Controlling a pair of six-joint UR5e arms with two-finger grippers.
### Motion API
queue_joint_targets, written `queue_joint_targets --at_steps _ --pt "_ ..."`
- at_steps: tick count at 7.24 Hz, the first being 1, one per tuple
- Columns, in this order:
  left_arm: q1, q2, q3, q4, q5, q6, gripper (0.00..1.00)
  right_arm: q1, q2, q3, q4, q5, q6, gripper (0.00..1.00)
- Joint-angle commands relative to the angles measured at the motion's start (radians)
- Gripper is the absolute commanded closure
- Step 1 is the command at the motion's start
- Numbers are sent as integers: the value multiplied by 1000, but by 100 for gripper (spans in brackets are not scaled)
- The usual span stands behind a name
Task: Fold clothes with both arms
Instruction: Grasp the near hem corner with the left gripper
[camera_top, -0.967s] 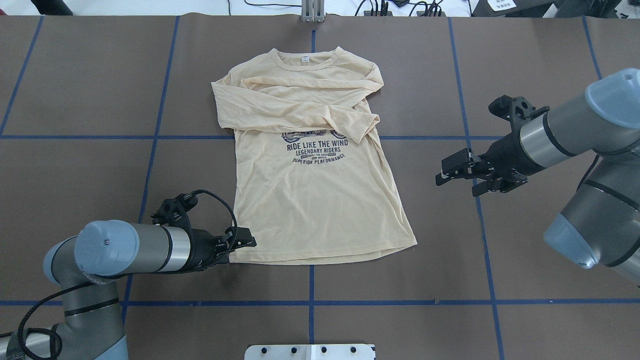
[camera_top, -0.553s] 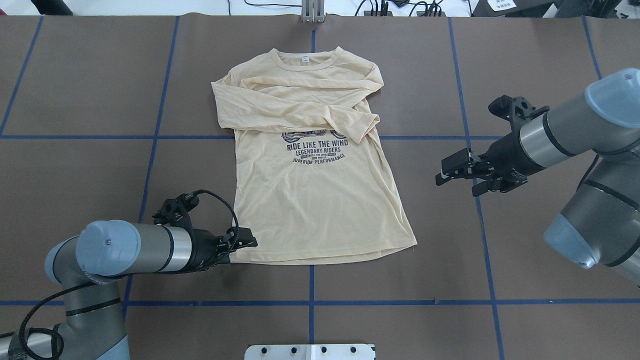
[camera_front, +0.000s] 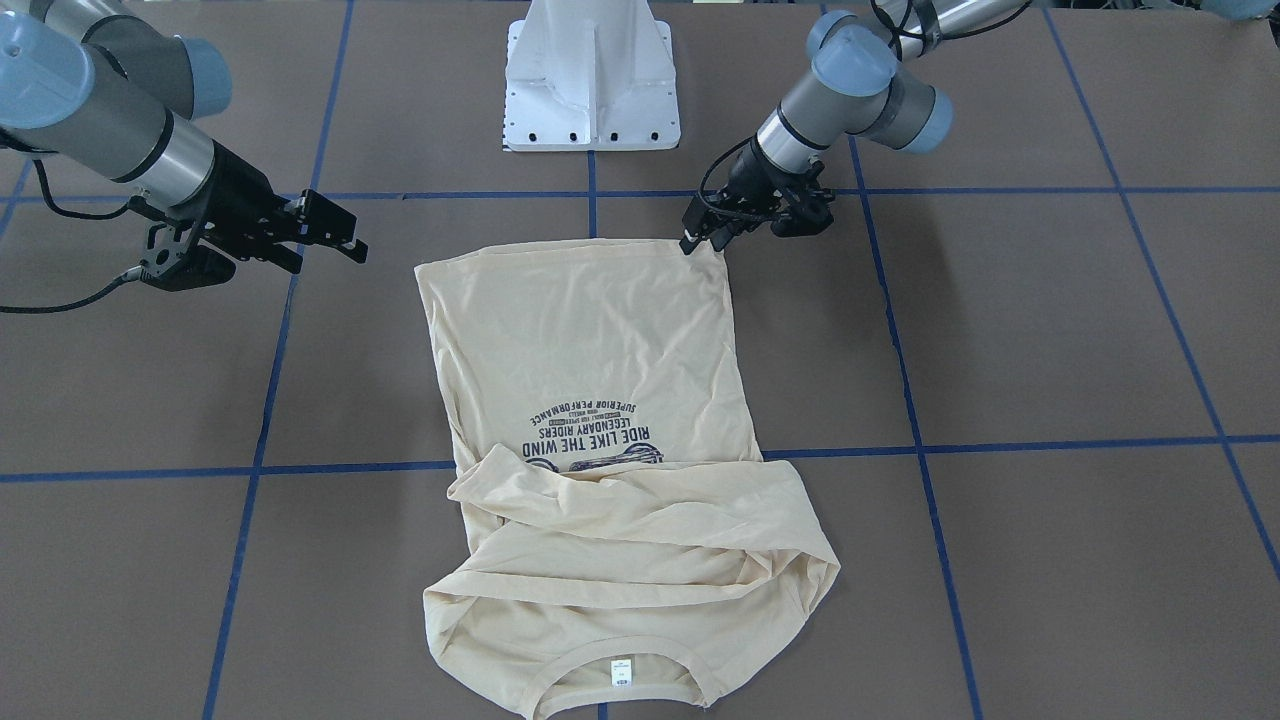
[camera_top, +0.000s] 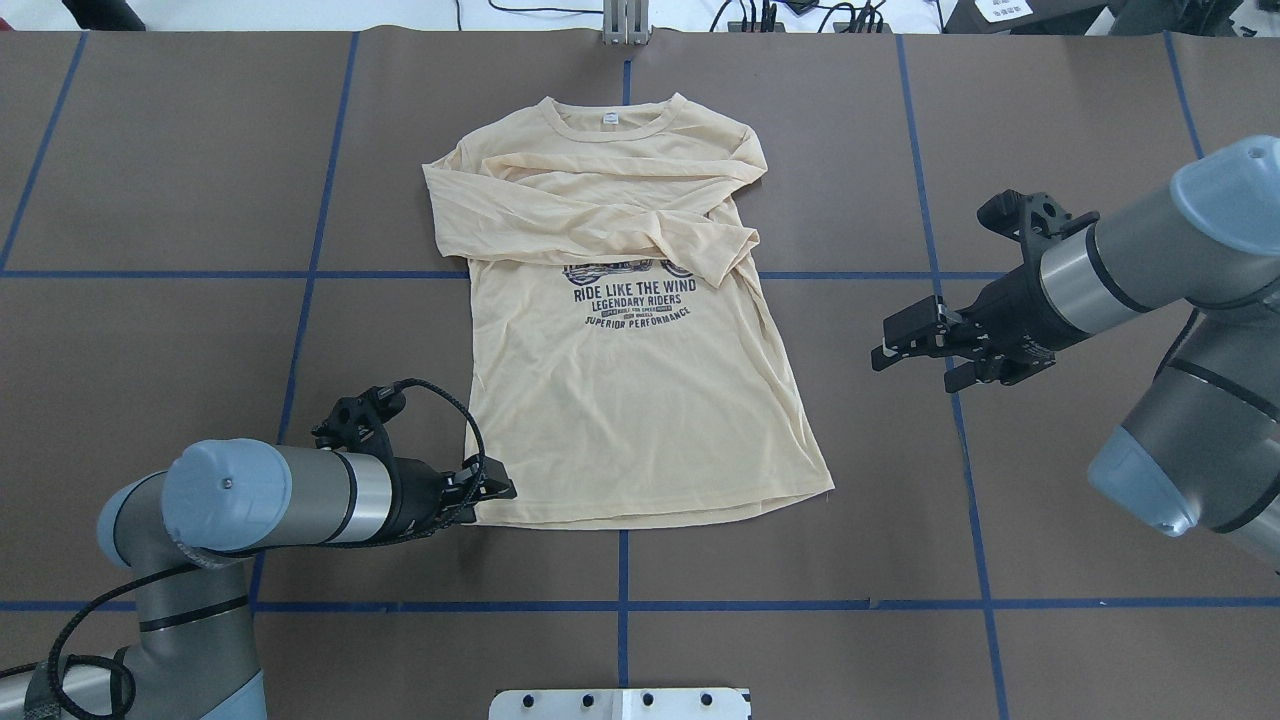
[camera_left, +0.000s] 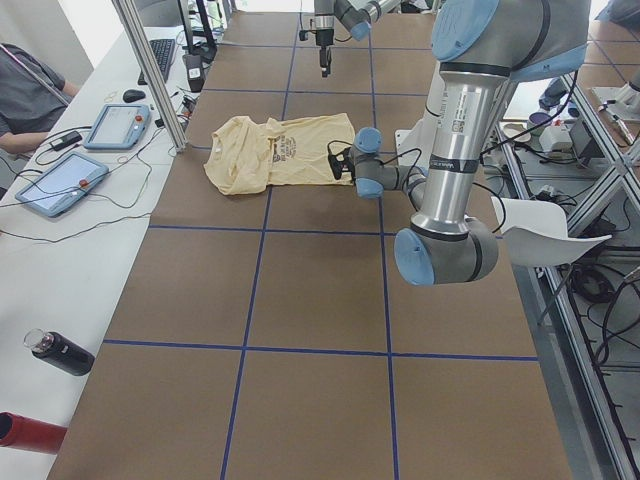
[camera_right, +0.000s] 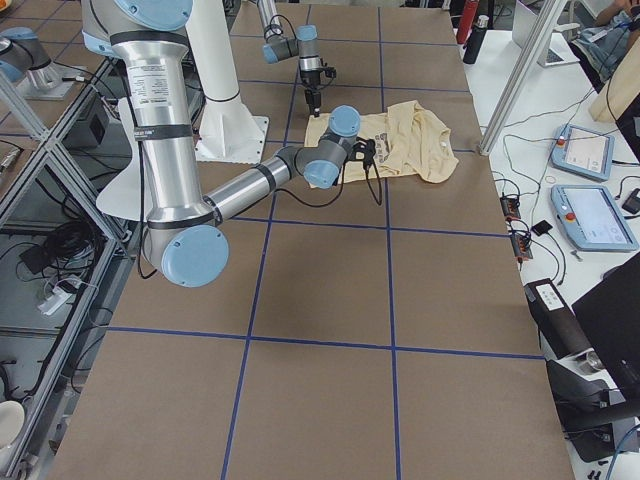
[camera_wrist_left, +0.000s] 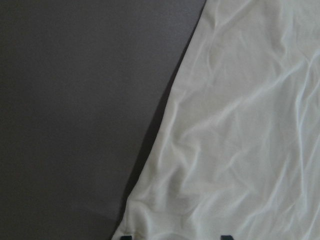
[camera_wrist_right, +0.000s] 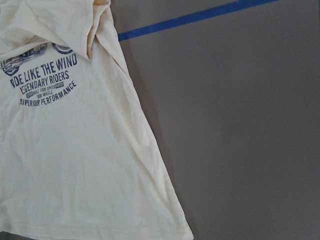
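The cream long-sleeved shirt (camera_top: 640, 400) lies flat on the brown table, print up, collar at the far side. Both sleeves are folded across its chest (camera_front: 620, 520). My left gripper (camera_top: 497, 489) sits low at the near-left hem corner (camera_front: 700, 250). In the left wrist view its two fingertips (camera_wrist_left: 226, 236) stand apart at the bottom edge with the shirt's cloth (camera_wrist_left: 240, 125) between them, so it is open. My right gripper (camera_top: 915, 358) hovers open over bare table, well to the right of the shirt's right edge (camera_wrist_right: 150, 150), holding nothing.
Blue tape lines (camera_top: 800, 604) divide the table into squares. The white pedestal base (camera_front: 590, 80) stands at the robot's edge. In the side views there are tablets (camera_left: 60, 180), bottles (camera_left: 60, 352) and a seated person (camera_left: 30, 95) at a white desk beyond the far edge.
My left arm has crept slightly to the right, bringing its gripper further onto the hem corner. The right arm and the shirt have not moved.
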Motion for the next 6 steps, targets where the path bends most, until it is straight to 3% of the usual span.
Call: queue_joint_targets --at_steps 1,2,6 --pt "-3 10 -2 0 0 1 23 0 -1 1 0 0 0 0" --pt "-3 13 -2 0 0 3 17 0 -1 0 0 0 0 0" --pt "-4 14 -11 0 -1 3 16 -1 -1 0 0 0 0 0"
